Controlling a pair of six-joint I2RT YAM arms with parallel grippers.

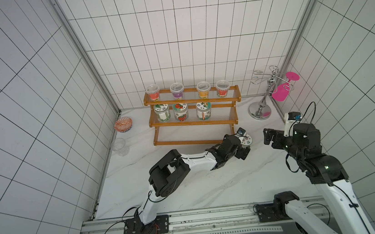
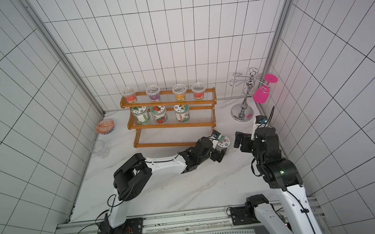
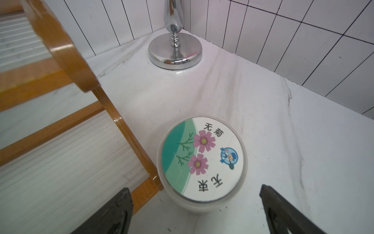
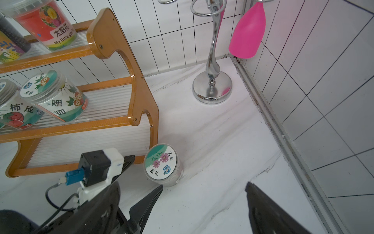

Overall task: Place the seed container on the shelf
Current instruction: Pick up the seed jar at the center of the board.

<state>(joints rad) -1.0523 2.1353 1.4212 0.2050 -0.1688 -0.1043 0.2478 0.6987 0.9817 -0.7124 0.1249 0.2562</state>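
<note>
Shelf (image 1: 194, 124): at the back of the desk (image 1: 188, 184). Top tier holds four cups (image 1: 176, 90). Middle tier holds three jars (image 1: 180, 111), with a free place at its right end. Bottom tier bare.

Left hand (image 3: 194, 188): released and empty. Its fingers (image 3: 113, 212) are spread wide, the tips just reaching either side of the seed container (image 3: 203, 160). No contact seen.

Step in hand, as I judge it: closing in for the grasp.
- Ease forward until the fingers flank the wall below the lid rim.
- Stay centred, or one finger will nudge first and slide the tub.
- Watch the shelf-side finger: the side panel (image 3: 121, 125) leaves it little room.
- Lift straight up before turning toward a tier.

Seed container: upright on the desk, just beside the front foot of the shelf's right side panel (touching or not, cannot tell), between shelf and right hand. It is a short round tub with a pale, cloudy wall. The flat lid (image 4: 161, 162) has a green band, two pink flowers, a small blue cartoon badge and black Chinese characters.

Right hand (image 1: 268, 137): released and empty, hovering near the container's right, apart from it.

Chrome stand (image 1: 260, 111): back right corner, with a pink glass (image 1: 280, 93) hanging from it, well off the likely path.
</note>
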